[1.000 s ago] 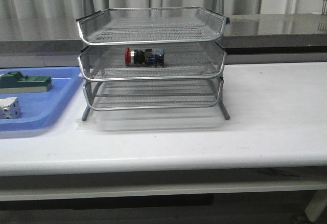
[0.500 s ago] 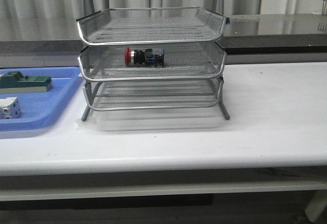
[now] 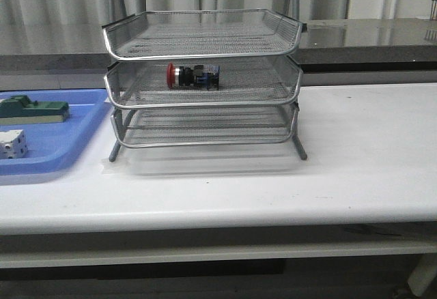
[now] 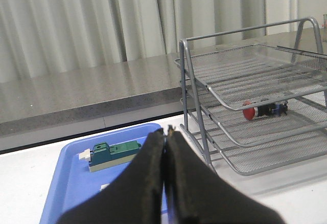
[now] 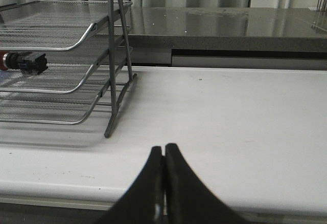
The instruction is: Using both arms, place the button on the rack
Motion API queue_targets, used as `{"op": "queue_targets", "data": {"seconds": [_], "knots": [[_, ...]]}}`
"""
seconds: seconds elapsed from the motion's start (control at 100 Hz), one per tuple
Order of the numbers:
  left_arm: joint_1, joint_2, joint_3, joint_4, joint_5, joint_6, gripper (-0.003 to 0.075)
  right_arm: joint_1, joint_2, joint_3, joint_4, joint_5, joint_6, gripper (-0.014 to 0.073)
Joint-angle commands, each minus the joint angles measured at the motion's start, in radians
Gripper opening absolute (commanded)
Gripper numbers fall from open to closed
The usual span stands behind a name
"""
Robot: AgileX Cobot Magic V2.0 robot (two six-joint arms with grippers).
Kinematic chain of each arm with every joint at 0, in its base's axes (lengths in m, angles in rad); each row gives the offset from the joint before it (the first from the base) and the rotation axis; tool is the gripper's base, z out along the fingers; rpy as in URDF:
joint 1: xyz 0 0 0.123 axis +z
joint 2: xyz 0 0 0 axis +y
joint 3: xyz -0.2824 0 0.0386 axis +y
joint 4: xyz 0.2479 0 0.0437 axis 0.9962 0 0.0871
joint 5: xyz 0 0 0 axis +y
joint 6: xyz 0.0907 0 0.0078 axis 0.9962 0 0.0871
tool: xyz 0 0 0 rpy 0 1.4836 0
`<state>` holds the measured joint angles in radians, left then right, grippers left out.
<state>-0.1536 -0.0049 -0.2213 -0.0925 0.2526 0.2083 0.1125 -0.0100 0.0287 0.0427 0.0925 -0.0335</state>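
Observation:
The button, red head to the left and black and blue body to the right, lies on its side in the middle tray of the silver wire rack. The left wrist view shows the button inside the rack, far from my left gripper, which is shut with nothing between its fingers. In the right wrist view the button rests in the rack. My right gripper is shut and empty, back near the table's front edge. Neither gripper appears in the front view.
A blue plastic tray sits left of the rack, holding a green block and a white cube. A grey counter runs behind the white table.

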Motion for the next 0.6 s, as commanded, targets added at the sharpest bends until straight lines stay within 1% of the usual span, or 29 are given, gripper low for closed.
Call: {"op": "queue_targets", "data": {"seconds": [0.0, 0.1, 0.21, 0.28, 0.43, 0.59], "knots": [[0.004, 0.004, -0.024, 0.008, -0.087, -0.011, -0.0021, -0.005, -0.019, -0.019, -0.011, -0.085, 0.001, -0.0057], [0.004, 0.004, -0.001, 0.06, -0.091, -0.017, -0.0021, -0.005, -0.019, -0.019, -0.011, -0.085, 0.001, -0.0057], [0.006, 0.004, 0.042, 0.173, -0.101, -0.14, -0.0021, -0.005, -0.019, -0.019, -0.011, -0.085, 0.001, -0.0057], [0.006, 0.004, 0.08, 0.214, -0.132, -0.194, -0.0021, -0.005, -0.019, -0.019, -0.011, -0.085, 0.001, -0.0057], [0.011, 0.004, 0.158, 0.228, -0.214, -0.194, -0.0021, -0.005, -0.019, -0.019, -0.011, -0.085, 0.001, -0.0057], [0.068, 0.004, 0.204, 0.228, -0.231, -0.259, -0.0021, -0.005, -0.019, -0.019, -0.011, -0.085, 0.001, -0.0057]]}}
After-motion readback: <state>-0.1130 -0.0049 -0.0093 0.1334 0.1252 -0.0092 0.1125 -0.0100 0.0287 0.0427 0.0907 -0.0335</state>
